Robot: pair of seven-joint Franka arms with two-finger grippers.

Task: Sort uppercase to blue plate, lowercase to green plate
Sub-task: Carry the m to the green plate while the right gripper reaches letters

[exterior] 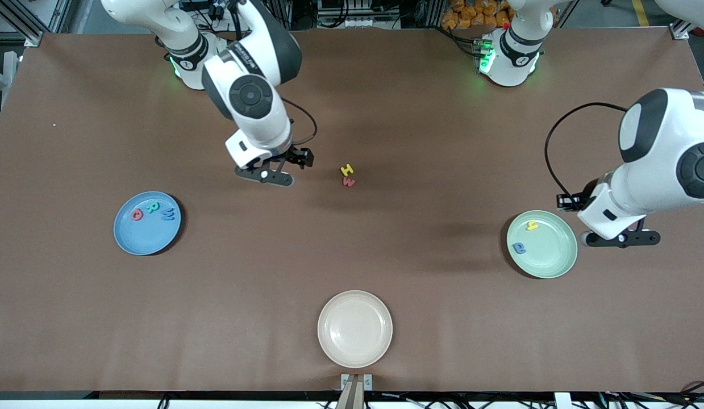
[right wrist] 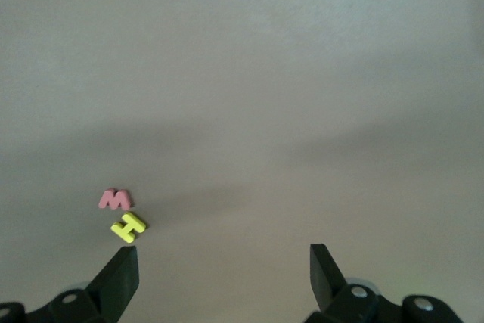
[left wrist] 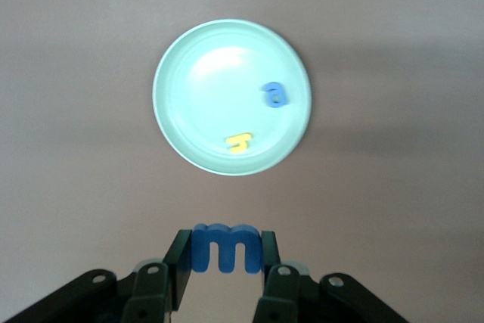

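Gripping a blue foam letter (left wrist: 224, 248), left claw (left wrist: 224, 251) beside green plate (left wrist: 175, 122); right claw (right wrist: 224, 270) spread over bare table (right wrist: 302, 73).

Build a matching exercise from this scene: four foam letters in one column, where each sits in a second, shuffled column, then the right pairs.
Letters:
1. green R
2. yellow H
3. blue a
4. blue letter

Places:
A. bare table, beside the red letter
B. between the left gripper fingers
C. on the blue plate
D. on the green plate

Pairs: 1-C, 2-A, 3-D, 4-B
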